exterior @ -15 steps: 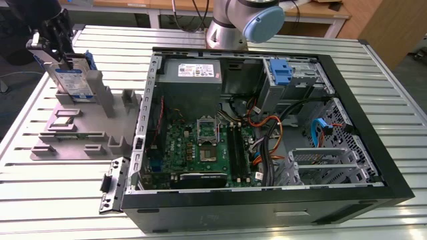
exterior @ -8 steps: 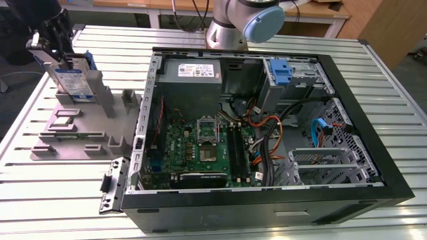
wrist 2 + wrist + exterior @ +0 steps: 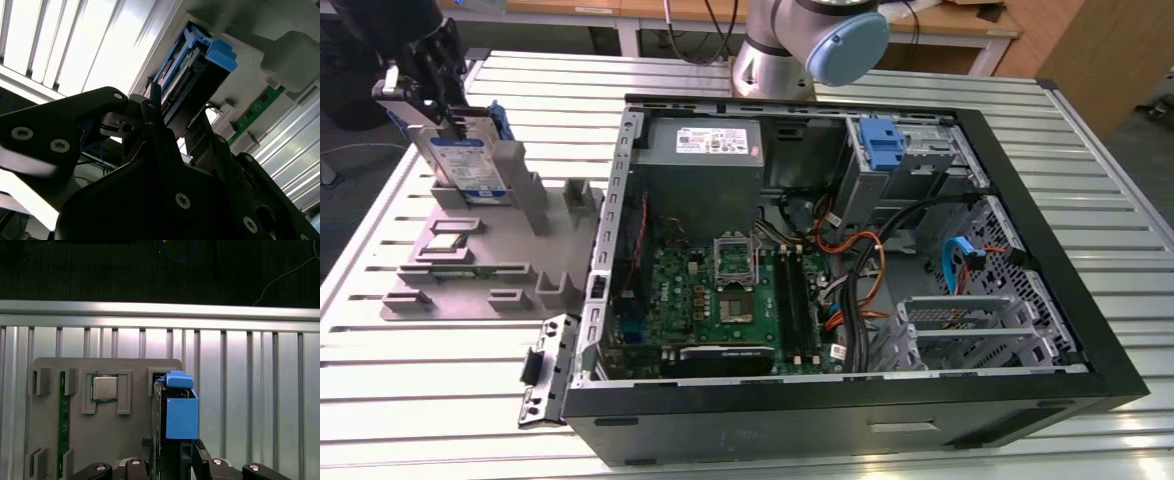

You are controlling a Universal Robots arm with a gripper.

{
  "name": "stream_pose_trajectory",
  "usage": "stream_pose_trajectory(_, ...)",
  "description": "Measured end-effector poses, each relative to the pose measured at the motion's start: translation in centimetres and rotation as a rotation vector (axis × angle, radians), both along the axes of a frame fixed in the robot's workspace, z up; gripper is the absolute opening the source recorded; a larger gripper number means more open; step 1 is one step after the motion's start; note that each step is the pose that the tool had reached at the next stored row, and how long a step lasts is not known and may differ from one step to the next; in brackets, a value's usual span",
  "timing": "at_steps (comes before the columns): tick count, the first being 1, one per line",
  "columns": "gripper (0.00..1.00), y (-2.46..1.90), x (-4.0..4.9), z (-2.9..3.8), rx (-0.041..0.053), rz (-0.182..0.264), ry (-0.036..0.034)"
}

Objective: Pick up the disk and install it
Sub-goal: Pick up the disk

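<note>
Firstly, the exterior view. Finds the arm (image 3: pixel 790 42) rooted behind the open computer case (image 3: pixel 854 410) and stretched away to the exterior view's left, with the gripper (image 3: pixel 454 122) pointing down over the grey fixture (image 3: pixel 520 205). Has the jaws clamped on the top edge of the disk (image 3: pixel 467 165), standing upright at the fixture's far end with its white-and-blue label in plain sight. Cannot tell whether seated in the slot or raised just clear of it. Counts one arm, one gripper, one disk, one processor chip (image 3: pixel 450 241) flat in its pocket (just beside the disk's foot), one power-supply box (image 3: pixel 704 140) in the case's back corner, and one blue bracket (image 3: pixel 881 145) in the drive bay, well apart from the disk.

Next, the first wrist view. Looks along the disk (image 3: pixel 175 415) edge-on, blue side bright, with the gripper (image 3: pixel 170 449) closed on it and black fingers (image 3: pixel 198 452) pressed against both flanks. Takes in beyond it one fixture (image 3: pixel 100 440), one processor chip (image 3: pixel 105 388) and one green memory stick (image 3: pixel 62 415), all on the slatted metal table (image 3: pixel 250 390).

Lastly, the second wrist view. Catches the gripper (image 3: pixel 175 117) from close behind, fingers (image 3: pixel 151 112) shut around the disk (image 3: pixel 192 75), blue tab at the end away from them. Adds one memory stick (image 3: pixel 257 107) on the fixture (image 3: pixel 290 55) past the disk.
</note>
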State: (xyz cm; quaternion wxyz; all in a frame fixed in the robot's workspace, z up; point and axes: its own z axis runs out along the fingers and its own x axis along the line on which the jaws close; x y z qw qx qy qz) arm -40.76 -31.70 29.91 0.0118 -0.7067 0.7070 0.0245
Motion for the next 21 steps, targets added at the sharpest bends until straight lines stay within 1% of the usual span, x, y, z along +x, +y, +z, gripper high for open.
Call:
stream_pose_trajectory(8, 0.44, -0.01, 0.00, 0.01, -0.0003, 0.000, 0.0003)
stream_pose_trajectory(9, 0.37, -0.01, 0.00, 0.01, -0.0002, 0.000, 0.0002)
stream_pose_trajectory(10, 0.35, -0.01, 0.00, 0.01, -0.0002, 0.000, 0.0002)
stream_pose_trajectory(21, 0.35, -0.02, 0.00, 0.02, 0.0000, 0.000, 0.0000)
